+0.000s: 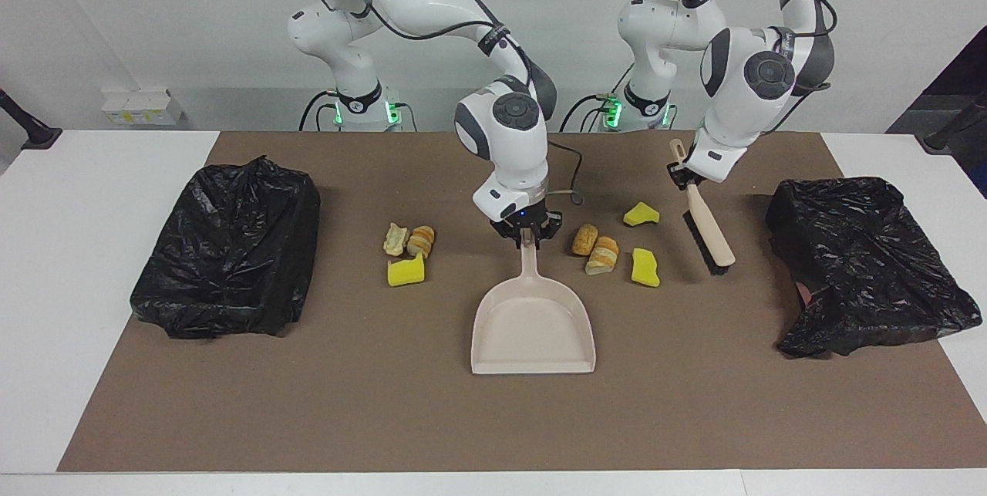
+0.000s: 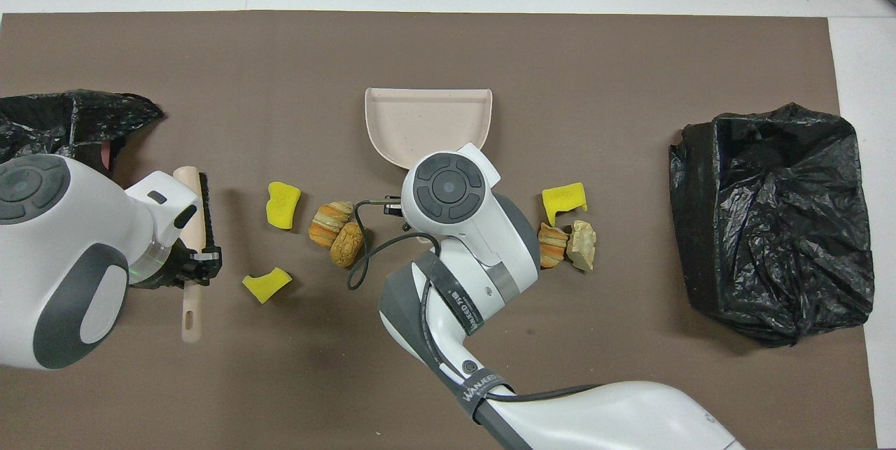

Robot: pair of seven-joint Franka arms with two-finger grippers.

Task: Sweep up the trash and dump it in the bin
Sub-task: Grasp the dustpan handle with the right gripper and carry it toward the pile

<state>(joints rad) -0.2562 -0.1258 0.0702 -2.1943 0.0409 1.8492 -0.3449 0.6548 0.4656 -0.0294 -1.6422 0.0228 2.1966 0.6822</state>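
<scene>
Gripping the dustpan (image 1: 532,326) handle, the right end effector (image 1: 527,237) sits clamped at mid-surface, pan flat on the brown mat (image 1: 432,419). Trash lies on both flanks: bread pieces (image 1: 595,248) and yellow sponge chunks (image 1: 644,267) toward the left arm's end, another cluster (image 1: 407,249) toward the right arm's end. Over there the left end effector (image 1: 682,176) is closed on the brush (image 1: 709,237) handle, bristles down beside the sponges. Black-bagged bins (image 1: 227,249) sit at both ends.
</scene>
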